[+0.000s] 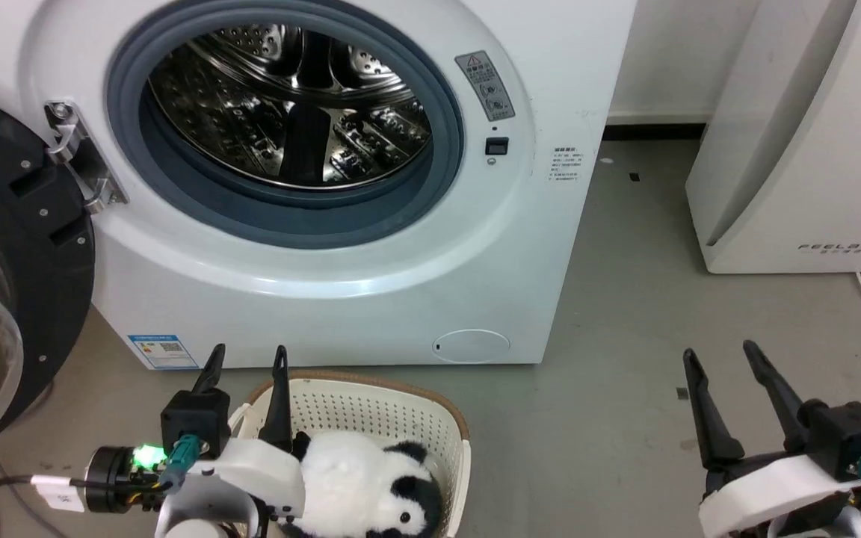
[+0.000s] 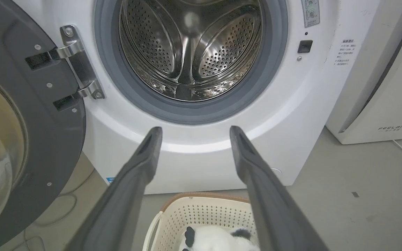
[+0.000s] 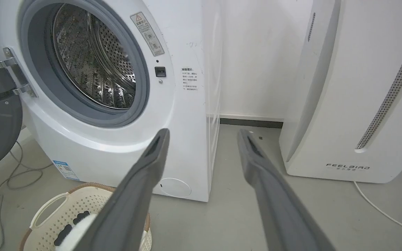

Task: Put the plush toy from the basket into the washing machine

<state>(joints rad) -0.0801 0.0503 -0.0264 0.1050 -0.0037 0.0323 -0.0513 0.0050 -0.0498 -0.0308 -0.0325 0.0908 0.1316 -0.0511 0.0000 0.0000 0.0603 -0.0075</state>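
Left gripper hovers spread wide above the basket, toy not yet grasped, so next it must dip, pinch that fluffy body, then lift toward the washer.

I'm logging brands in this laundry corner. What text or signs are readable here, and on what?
"FEELBIRD": white appliance.
Grey sticker on the washing machine: warning triangle, words too small.
Small print right of the opening: blurred.
Blue label low on its front: unreadable.
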